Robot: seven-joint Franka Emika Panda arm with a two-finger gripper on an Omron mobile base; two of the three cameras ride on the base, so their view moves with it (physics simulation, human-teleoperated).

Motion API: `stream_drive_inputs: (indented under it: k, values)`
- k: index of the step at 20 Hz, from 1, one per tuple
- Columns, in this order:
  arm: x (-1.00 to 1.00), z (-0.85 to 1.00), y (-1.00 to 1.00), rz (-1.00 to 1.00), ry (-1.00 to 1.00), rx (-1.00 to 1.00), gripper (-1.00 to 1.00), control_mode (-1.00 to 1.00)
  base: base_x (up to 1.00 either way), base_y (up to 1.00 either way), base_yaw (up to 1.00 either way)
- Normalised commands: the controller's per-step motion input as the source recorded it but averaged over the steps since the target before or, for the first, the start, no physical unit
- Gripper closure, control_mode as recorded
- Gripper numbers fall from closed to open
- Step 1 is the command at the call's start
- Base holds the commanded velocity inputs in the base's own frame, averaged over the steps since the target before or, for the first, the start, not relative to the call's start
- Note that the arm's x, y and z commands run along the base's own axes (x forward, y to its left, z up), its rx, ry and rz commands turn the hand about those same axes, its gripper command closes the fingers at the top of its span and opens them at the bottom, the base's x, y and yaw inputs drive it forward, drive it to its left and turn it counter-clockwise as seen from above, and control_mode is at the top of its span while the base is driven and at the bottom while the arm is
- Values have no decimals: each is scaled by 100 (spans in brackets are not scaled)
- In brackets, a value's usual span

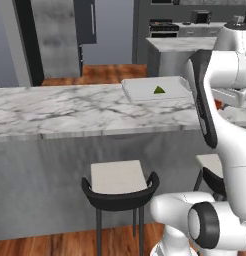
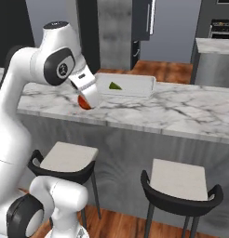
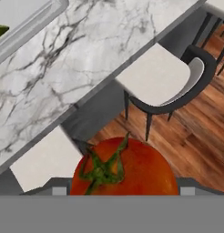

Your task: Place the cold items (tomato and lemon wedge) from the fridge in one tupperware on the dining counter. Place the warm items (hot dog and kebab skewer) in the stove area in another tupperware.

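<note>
Hand view: tomato (image 3: pixel 123 166) low in frame, clamped in the gripper (image 3: pixel 119 191), with the tupperware (image 3: pixel 27 20) off at the upper left across bare counter (image 3: pixel 86 59). Right base view: tomato (image 2: pixel 84 102) at the counter's near edge, tray (image 2: pixel 128 86) up and right of it, holding just the lemon wedge (image 2: pixel 115 86).

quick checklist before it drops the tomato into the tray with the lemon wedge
1. tomato in the gripper: ok, sits between the finger tips.
2. lemon wedge already in the tupperware: ok.
3. Tupperware on the dining counter: ok.
4. Free room in the tray beside the wedge: ok.
5. Tomato above the tray: not ok, it hangs over the counter edge and stools.
6. Grip firmness: cannot tell.
</note>
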Motion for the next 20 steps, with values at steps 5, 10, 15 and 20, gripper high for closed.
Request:
stream_drive_inputs:
  k: [5, 10, 15, 20]
  values:
    - [38, -2, -23, 5, -25, -5, 100, -100, 0, 0, 0]
    - [66, 0, -6, 6, -15, -6, 100, -100, 0, 0, 0]
    - [89, 4, -1, 9, 6, -6, 100, -100, 0, 0, 0]
    - [64, 6, -17, 15, 14, 0, 100, -100, 0, 0, 0]
